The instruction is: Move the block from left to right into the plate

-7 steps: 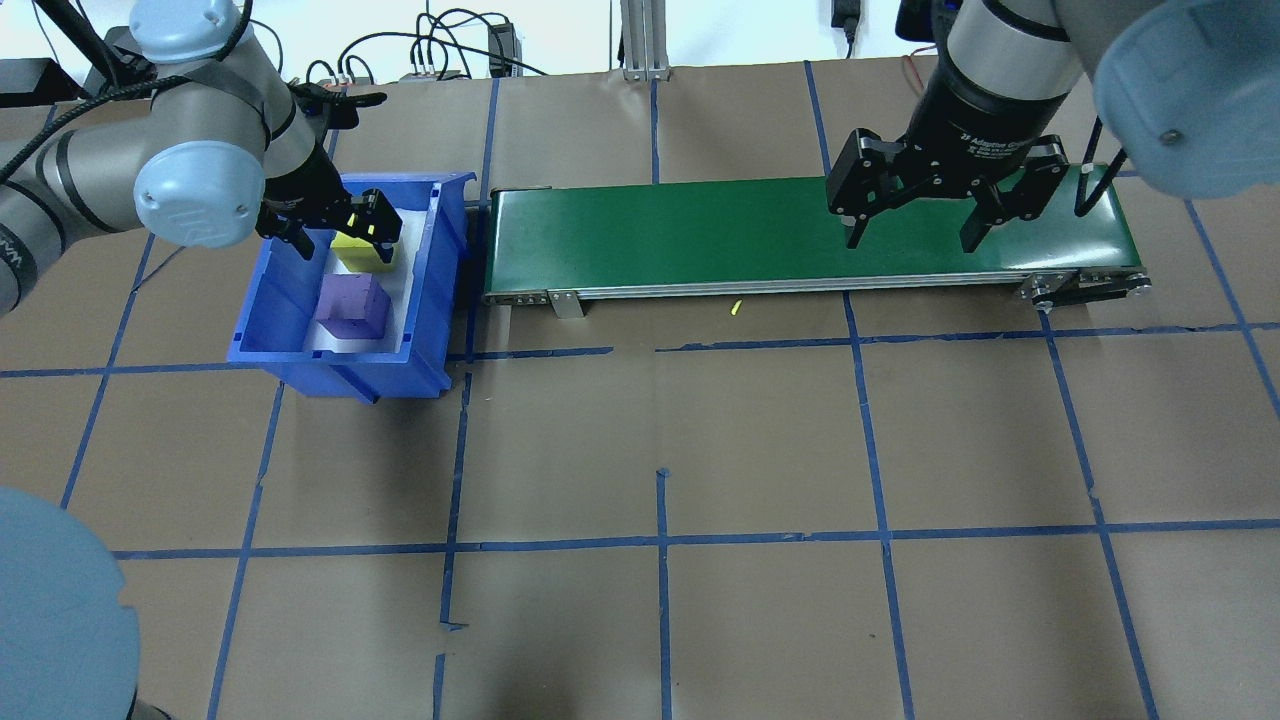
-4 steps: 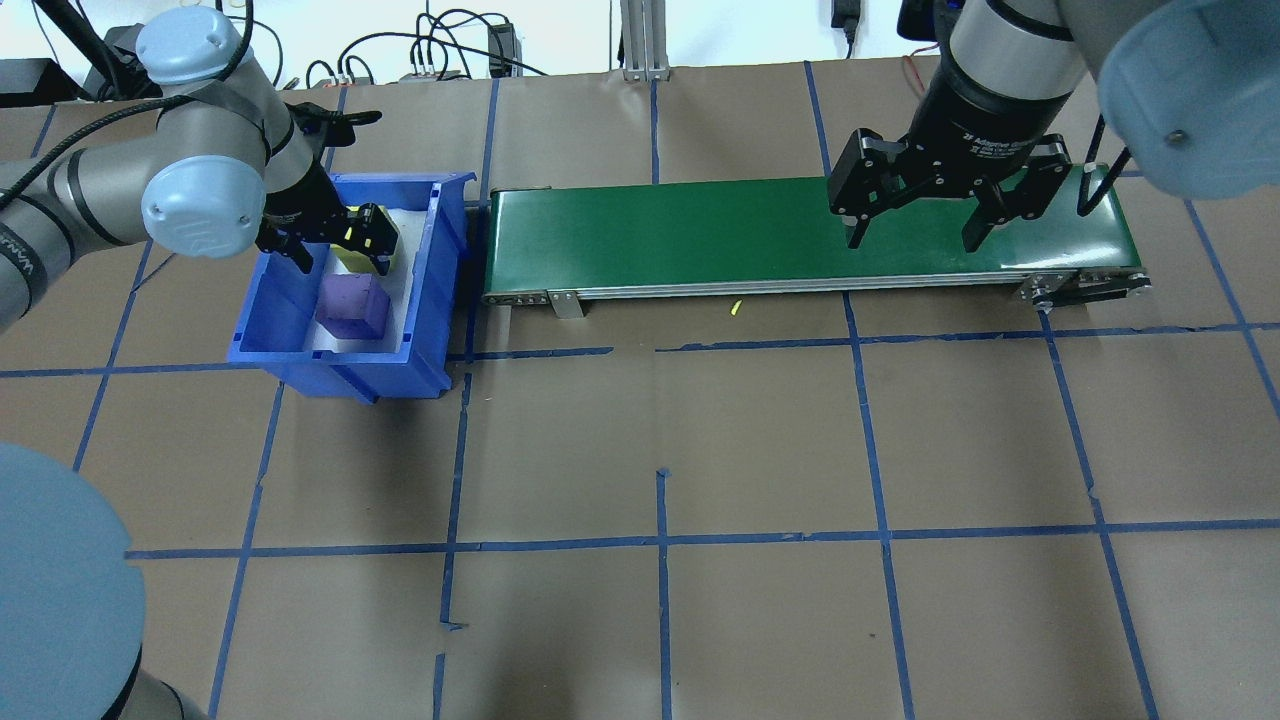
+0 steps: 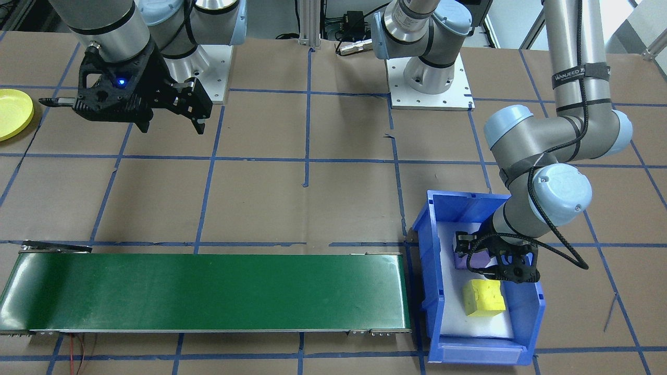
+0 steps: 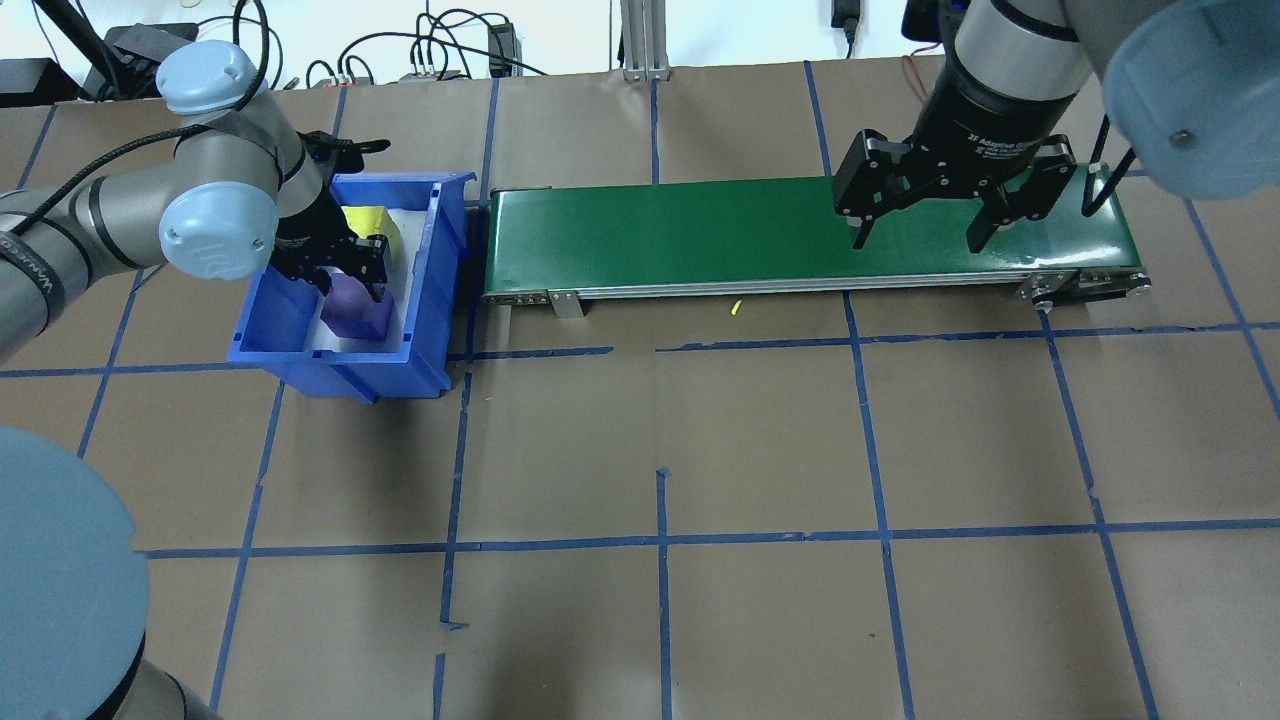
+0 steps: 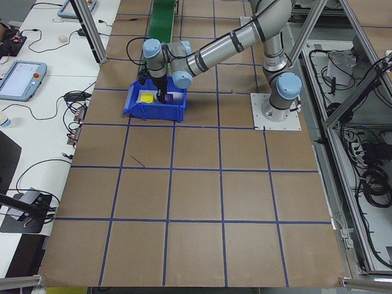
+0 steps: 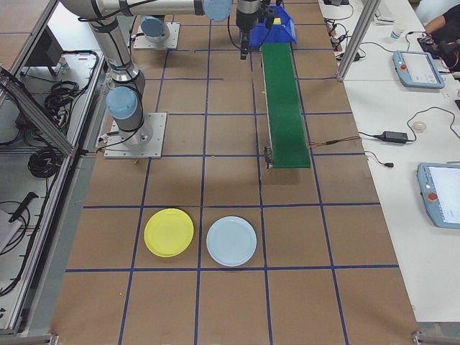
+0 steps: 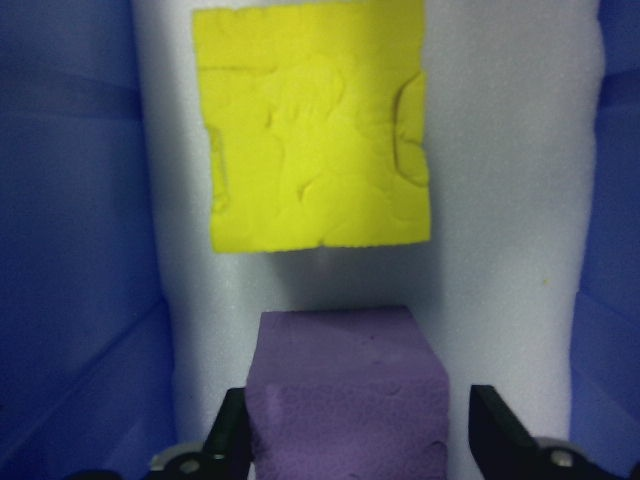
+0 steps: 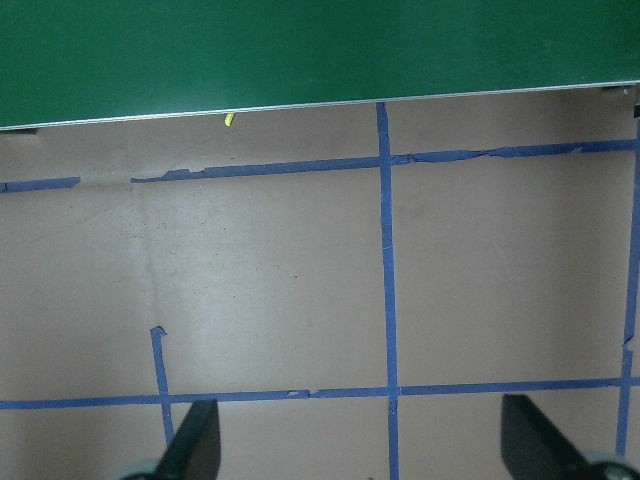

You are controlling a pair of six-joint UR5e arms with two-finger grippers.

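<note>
- The left gripper (image 7: 345,440) was spread open down in the blue bin (image 4: 283,312), one finger either side of the purple block (image 7: 345,390), not yet clamped.
- The yellow block (image 7: 315,125) lay just beyond it on the bin's white liner.
- The right gripper (image 4: 918,232) hung open over the bare table beside the green conveyor (image 4: 680,235).
- The yellow plate (image 6: 169,232) sat on the table beside a pale blue plate (image 6: 231,241), well apart from the bin.
</note>
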